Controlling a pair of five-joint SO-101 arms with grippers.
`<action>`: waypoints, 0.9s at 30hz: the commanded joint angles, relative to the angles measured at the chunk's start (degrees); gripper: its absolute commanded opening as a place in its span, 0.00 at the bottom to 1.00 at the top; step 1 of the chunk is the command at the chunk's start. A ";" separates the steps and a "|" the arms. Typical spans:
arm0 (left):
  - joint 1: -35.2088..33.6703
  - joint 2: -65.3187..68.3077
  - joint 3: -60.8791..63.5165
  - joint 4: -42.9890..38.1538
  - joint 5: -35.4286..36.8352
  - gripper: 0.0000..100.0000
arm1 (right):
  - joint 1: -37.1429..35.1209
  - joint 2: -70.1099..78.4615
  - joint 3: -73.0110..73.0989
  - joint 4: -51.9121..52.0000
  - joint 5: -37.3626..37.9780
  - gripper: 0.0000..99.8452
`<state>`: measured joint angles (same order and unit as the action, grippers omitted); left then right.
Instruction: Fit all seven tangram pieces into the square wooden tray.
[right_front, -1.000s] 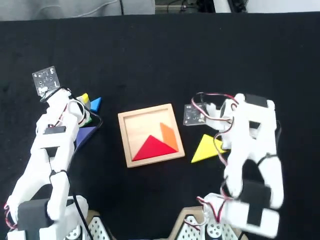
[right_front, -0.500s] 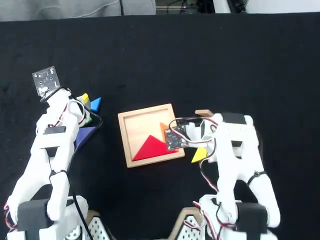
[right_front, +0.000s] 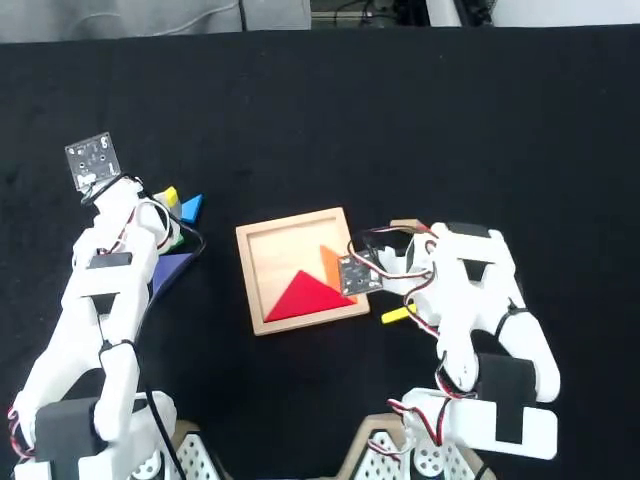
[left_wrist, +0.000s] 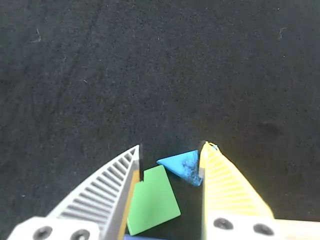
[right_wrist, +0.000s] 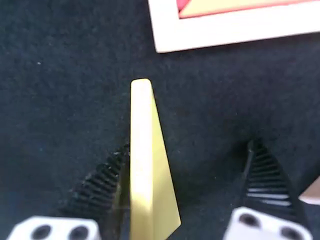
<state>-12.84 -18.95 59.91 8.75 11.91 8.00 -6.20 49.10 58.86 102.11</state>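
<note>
The square wooden tray (right_front: 275, 255) sits in the middle of the black bench (right_front: 450, 120). Inside it lie a red triangle (right_front: 305, 297) and an orange piece (right_front: 338, 264). They are tucked toward its 4 o'clock corner, which leaves room for the rest.

Just off the tray, at 4 o'clock, the right end effector (right_wrist: 187, 147) hangs low with its fingers apart. The big yellow triangle (right_wrist: 145, 165) stands up on its thin edge and leans on one finger. The other finger does not touch it. I think it is tipped up like that so it can be pinched, since a flat piece is hard to grab.

At 9 o'clock from the tray, the left end effector (left_wrist: 171, 149) is about half open. It sits over a blue triangle (left_wrist: 181, 165) and a green square (left_wrist: 152, 200), ready to pick one. A small yellow piece (right_front: 168, 196) and a purple triangle (right_front: 172, 268) lie close by. Five pieces are not in the tray yet.
</note>
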 joint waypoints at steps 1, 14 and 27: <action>0.48 -0.26 -3.30 -0.97 -0.70 0.19 | 1.58 0.22 -2.24 -0.70 0.35 0.32; 0.48 -0.26 -3.38 -0.97 -0.70 0.19 | 4.92 -8.75 -1.71 1.32 0.26 0.23; 0.13 0.26 -4.09 -0.97 -0.70 0.19 | -0.62 -11.91 -4.53 4.66 -8.62 0.02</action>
<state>-12.84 -18.42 59.56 8.75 11.91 10.37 -15.08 48.57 61.58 99.74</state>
